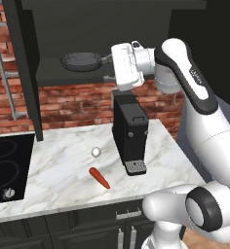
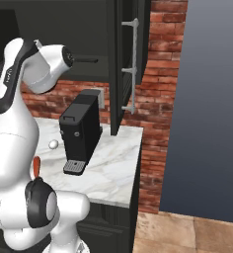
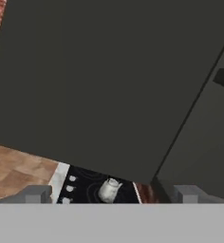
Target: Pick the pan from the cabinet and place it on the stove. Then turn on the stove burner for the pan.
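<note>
Standing open above the counter (image 1: 68,168), the cabinet (image 1: 53,29) shows a dark shelf with the pan (image 1: 80,61) lying flat on it, bowl up. Its long axis runs sideways along the shelf: bowl to the left in the left base view, thin handle reaching right toward the arm. In the right base view that handle (image 2: 86,60) pokes out past the wrist, level, pointing toward the open door (image 2: 119,64) with its silver bar handle (image 2: 133,64).

On the arm, the hand (image 1: 109,68) is raised to shelf height, just beside the handle end of the pan; from the left base view I cannot tell whether it touches. In the hand view the two fingertips (image 3: 35,194) stand far apart at the bottom edge, spread wide, with nothing between them.

Below, a black coffee machine (image 1: 129,131) stands upright on the marble counter. At the counter's left end lies the stove (image 1: 5,165), glossy black with grey rings and a small knob. In the hand view a pale kettle (image 3: 109,189) sits on it. An orange carrot (image 1: 99,178) lies on the counter in front of the machine, and a small white ball-like thing (image 1: 96,151) rests near it, apart.
</note>
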